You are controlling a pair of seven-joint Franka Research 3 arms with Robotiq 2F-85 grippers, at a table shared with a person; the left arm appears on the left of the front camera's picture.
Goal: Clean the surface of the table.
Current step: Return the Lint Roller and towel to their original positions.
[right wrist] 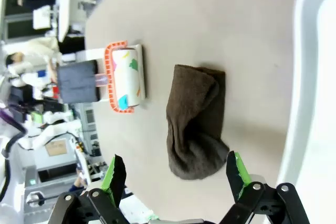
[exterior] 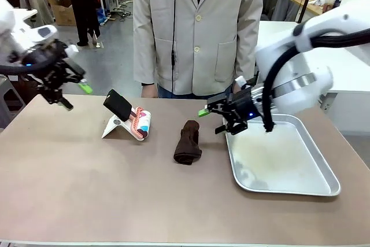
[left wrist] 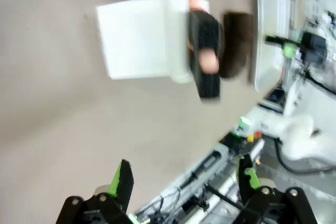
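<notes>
The taupe-brown table (exterior: 87, 183) carries a folded dark brown cloth (exterior: 188, 142) near its middle. In the right wrist view the cloth (right wrist: 197, 121) lies just beyond my right gripper (right wrist: 176, 174), whose jaws stand wide apart with nothing between them. From the front, that right gripper (exterior: 213, 120) hovers above the table between the cloth and the tray, open. My left gripper (exterior: 75, 96) hangs open and empty over the table's far left edge. The left wrist view shows the left gripper (left wrist: 184, 177) open above bare table (left wrist: 63, 129), with the cloth (left wrist: 236, 43) farther off.
A lint roller with a black handle (exterior: 127, 114) leans on a white stand left of the cloth. A shiny metal tray (exterior: 324, 172) lies at the right. A person in a pale jacket (exterior: 196, 27) stands at the far edge.
</notes>
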